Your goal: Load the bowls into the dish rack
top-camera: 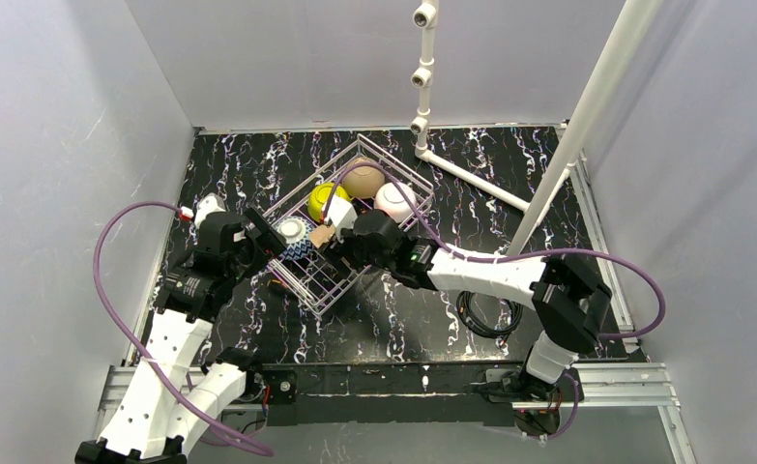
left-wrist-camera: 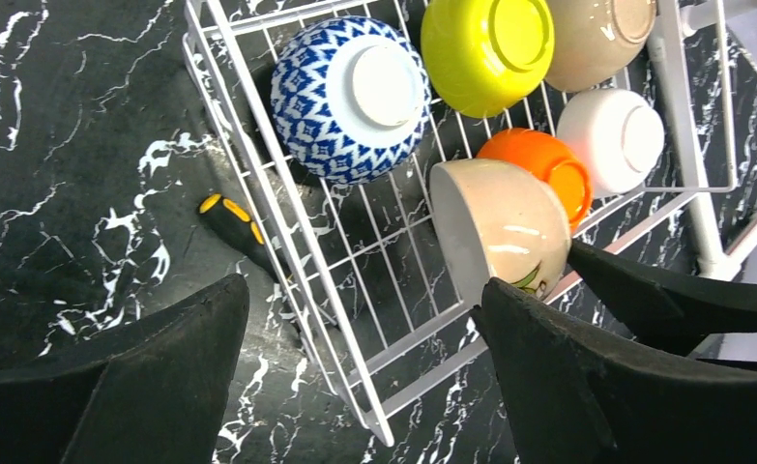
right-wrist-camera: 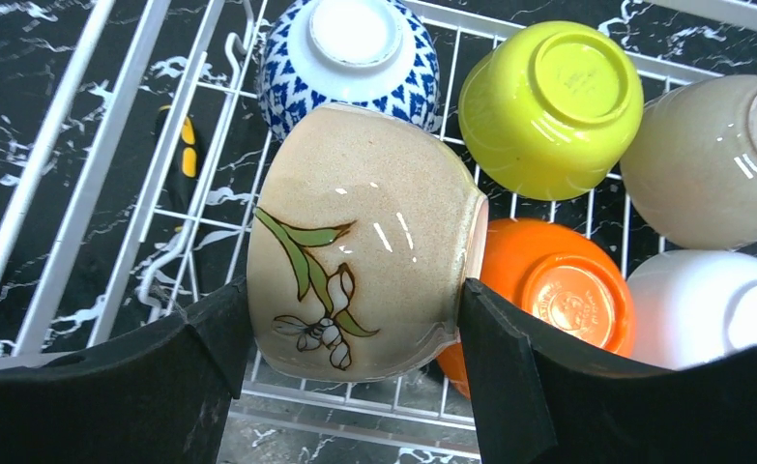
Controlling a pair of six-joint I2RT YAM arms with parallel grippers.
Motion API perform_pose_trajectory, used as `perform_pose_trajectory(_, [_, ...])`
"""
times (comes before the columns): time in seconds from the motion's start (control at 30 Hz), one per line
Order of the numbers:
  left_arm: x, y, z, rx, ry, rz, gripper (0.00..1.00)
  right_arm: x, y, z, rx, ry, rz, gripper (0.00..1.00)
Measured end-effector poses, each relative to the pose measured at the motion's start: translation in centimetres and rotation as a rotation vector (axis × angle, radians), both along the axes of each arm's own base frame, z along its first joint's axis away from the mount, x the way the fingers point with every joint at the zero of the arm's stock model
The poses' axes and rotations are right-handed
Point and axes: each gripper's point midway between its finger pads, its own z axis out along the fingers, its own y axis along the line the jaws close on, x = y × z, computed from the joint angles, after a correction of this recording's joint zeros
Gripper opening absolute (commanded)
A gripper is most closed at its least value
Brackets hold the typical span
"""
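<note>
Black marbled worktop (top-camera: 258, 164), with a white pipe frame (top-camera: 567, 145) standing at the back right and the wire rack (top-camera: 335, 280) sitting skewed like a diamond in the middle. The overhead view also gets a coiled black cable (top-camera: 485, 314) by the right arm, which neither wrist camera picks up.

Five bowls are upside down in the rack: blue-and-white bowl (left-wrist-camera: 350, 97), yellow-green bowl (left-wrist-camera: 485, 48), tan bowl (left-wrist-camera: 596, 39), white bowl (left-wrist-camera: 611, 135) and orange bowl (left-wrist-camera: 538, 169). I can't pick out the orange one from above because the right arm covers that spot. Only the wrist views show it.

The right tool (right-wrist-camera: 350, 319) is pinching the beige bowl (right-wrist-camera: 355, 242) on its side over the rack's grid, right by the orange one. Can't tell if they touch. Its painted flower shows only from the right wrist.

The left tool (left-wrist-camera: 355, 387) is spread wide with nothing in it, over the rack's near edge.

Smallest thing is a black-and-yellow handle (left-wrist-camera: 229, 222) on the worktop, running under the rack's side.
</note>
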Motion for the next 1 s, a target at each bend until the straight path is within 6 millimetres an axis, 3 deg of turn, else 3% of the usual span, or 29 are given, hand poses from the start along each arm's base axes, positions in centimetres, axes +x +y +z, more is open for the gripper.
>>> perform_pose_trajectory(0.47, [-0.4,0.8,-0.5,0.042,0.022,0.013,0.9,-0.2,0.6,-1.1,-0.147,-0.162,0.022,0.61])
perform_pose_trajectory(0.77, [-0.6,1.0,-0.7,0.05,0.033,0.018,0.9,-0.8,1.2,-1.3,-0.184,-0.206,0.061,0.81])
perform_pose_trajectory(1.0, [-0.6,1.2,-0.6,0.056,0.025,0.027,0.91,-1.2,2.0,-1.6,-0.188,-0.206,0.098,0.89])
